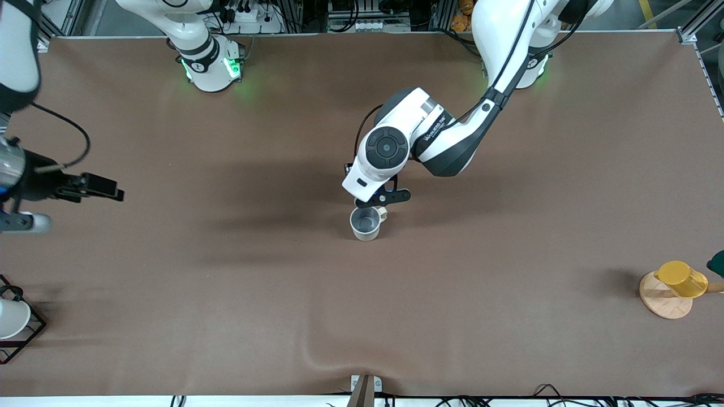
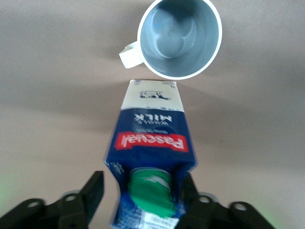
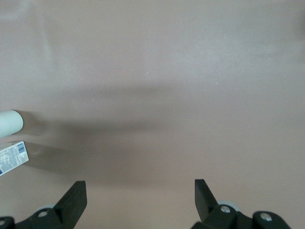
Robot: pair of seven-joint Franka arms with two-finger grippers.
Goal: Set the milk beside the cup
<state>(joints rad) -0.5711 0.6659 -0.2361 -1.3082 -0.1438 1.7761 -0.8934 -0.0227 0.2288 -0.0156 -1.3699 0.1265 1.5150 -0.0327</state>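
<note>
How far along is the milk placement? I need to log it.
Done: the milk carton stands on the table right beside the mug. In hand: the left pincer sits around the carton top, fingers spread off its sides. Left: lifting that arm clear. The right pincer moves open over bare table.

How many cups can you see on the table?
3: the mug mid-table beside the milk; the yellow cup toward the left arm's end; the white cup toward the right arm's end.
</note>
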